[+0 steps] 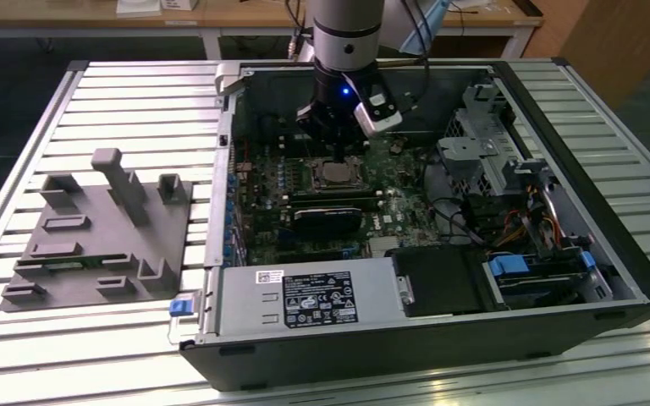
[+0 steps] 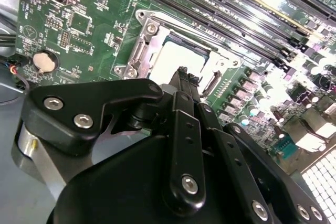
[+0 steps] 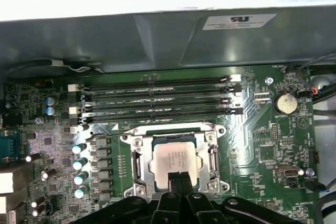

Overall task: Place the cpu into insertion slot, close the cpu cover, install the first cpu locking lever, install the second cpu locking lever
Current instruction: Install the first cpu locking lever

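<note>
Starting with the exterior view, we see the arm reaching down into the open computer case (image 1: 415, 359) that lies on the slatted worktop (image 1: 133, 93), with the claw (image 1: 327, 145) hanging directly over the motherboard. The cpu (image 1: 338, 175) lies just beneath the claw and a little nearer that camera. Its pale top shows inside the insertion slot (image 1: 312, 173), so we judge the placing step done. In the second wrist view, the claw (image 2: 182, 72) is closed, its two fingers pressed together with nothing between them. Its tips overlap the edge of the cpu (image 2: 173, 59); whether they touch the metal or hover just above it we cannot tell. The cpu cover (image 2: 143, 51) shows as a silver frame around the chip. In the first wrist view, the claw (image 3: 178, 177) points at the middle of one edge of the cpu (image 3: 176, 156), on the side away from the memory slots (image 3: 157, 100), whose long axis runs parallel to that edge. The cpu cover (image 3: 142, 156) appears to lie flat around the chip, framing it on all sides, so we take it as closed, though we hold that loosely. Whether either locking lever is latched we cannot make out.
</note>
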`<move>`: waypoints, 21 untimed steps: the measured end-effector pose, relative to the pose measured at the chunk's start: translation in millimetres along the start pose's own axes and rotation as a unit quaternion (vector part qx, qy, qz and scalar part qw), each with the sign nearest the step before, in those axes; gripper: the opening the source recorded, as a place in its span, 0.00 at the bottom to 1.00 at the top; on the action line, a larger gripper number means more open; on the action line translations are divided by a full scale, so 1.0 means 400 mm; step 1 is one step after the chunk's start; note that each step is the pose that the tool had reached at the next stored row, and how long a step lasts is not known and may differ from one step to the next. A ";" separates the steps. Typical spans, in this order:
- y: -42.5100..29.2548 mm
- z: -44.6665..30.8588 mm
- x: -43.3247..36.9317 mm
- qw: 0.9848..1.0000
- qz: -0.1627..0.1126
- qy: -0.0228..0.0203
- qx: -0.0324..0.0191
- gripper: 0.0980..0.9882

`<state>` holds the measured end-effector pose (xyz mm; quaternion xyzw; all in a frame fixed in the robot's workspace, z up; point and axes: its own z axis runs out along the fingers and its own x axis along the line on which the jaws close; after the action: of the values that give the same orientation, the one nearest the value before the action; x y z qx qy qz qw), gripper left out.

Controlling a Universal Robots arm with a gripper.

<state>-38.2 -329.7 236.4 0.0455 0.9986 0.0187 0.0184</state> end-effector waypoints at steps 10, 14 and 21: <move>-0.002 -0.001 0.026 1.000 0.000 0.000 0.000 0.01; -0.004 -0.002 0.039 1.000 0.000 0.000 0.000 0.01; -0.007 -0.003 0.083 1.000 0.000 0.000 0.000 0.01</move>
<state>-71.4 -329.7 236.4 0.0455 0.9986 0.0187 0.0186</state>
